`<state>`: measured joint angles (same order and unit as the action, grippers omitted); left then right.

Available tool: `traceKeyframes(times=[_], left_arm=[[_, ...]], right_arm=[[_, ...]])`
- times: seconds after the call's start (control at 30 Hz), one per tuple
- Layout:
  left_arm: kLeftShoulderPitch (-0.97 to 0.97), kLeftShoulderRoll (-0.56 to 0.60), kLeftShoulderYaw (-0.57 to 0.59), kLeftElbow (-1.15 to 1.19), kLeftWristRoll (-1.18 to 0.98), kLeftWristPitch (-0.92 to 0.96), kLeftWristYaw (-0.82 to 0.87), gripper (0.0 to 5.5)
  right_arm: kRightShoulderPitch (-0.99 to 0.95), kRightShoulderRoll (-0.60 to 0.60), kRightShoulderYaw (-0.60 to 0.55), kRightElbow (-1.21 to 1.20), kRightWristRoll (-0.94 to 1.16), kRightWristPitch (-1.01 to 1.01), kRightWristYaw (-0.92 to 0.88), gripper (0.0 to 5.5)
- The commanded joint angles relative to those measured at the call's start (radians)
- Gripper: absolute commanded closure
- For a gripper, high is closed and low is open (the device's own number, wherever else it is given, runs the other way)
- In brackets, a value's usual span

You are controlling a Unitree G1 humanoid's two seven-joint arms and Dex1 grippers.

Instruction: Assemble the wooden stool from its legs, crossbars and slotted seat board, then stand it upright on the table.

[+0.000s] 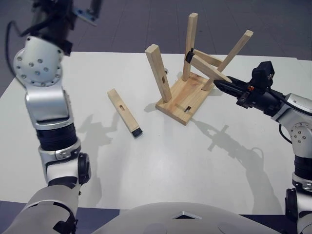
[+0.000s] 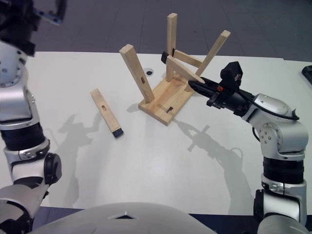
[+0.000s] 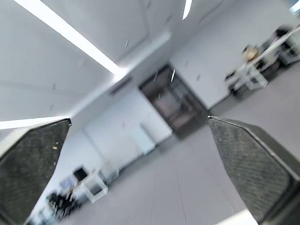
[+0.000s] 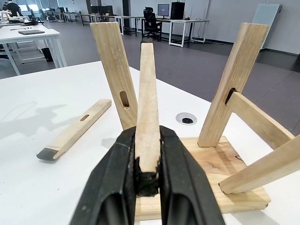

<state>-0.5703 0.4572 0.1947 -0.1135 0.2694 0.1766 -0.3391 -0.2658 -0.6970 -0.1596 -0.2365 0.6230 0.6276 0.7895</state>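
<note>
Head view: a pale, grained, square-cut wooden seat board (image 1: 187,93) is lying flat on the smooth white table (image 1: 195,165), right of centre in the upper half of the frame. Three square-section legs of pale wood are standing up out of it: a slotted leg (image 1: 159,73) leaning left, a middle leg (image 1: 190,44) standing nearly upright, and a right-hand leg (image 1: 235,52) slanting right. A thin fixed crossbar (image 1: 210,59) is joining the last two. At centre left, well apart from the board, a loose leg (image 1: 124,111) with a slot and a black end cap is lying flat. Coming in from the right edge, the black right gripper (image 1: 223,84) is grasping a held crossbar (image 1: 208,68), pale with a dark tip. The tip is reaching the middle leg, though contact cannot be told. The left gripper (image 1: 87,10) is hanging high at upper left.

Left wrist view: two dark, cross-hatched pads (image 3: 37,164) are standing wide apart, released, with ceiling lights showing between them.

Right wrist view: glossy black fingers (image 4: 112,178) are pressing both sides of the held crossbar's rough end at lower centre. The bar is pointing up the frame between the slotted leg and the middle leg. A round grey cable port (image 4: 187,120) is sitting in the table at centre right.
</note>
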Motion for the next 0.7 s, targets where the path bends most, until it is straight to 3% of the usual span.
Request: traceKeyframes(times=[0.03, 0.47, 0.7], left_arm=[[0.087, -0.005, -0.142, 0.195, 0.039, -0.101, -0.008, 0.1], [-0.063, -0.119, -0.409, 0.533, 0.085, -0.342, 0.011, 0.1], [-0.082, -0.129, -0.479, 0.58, 0.118, -0.413, 0.007, 0.1]], right_arm=[[0.013, 0.025, 0.067, -0.021, -0.064, -0.022, -0.029, 5.07], [-0.029, 0.043, 0.184, 0.026, -0.193, -0.062, -0.014, 5.07], [-0.09, 0.075, 0.232, 0.064, -0.234, -0.08, -0.001, 5.07]])
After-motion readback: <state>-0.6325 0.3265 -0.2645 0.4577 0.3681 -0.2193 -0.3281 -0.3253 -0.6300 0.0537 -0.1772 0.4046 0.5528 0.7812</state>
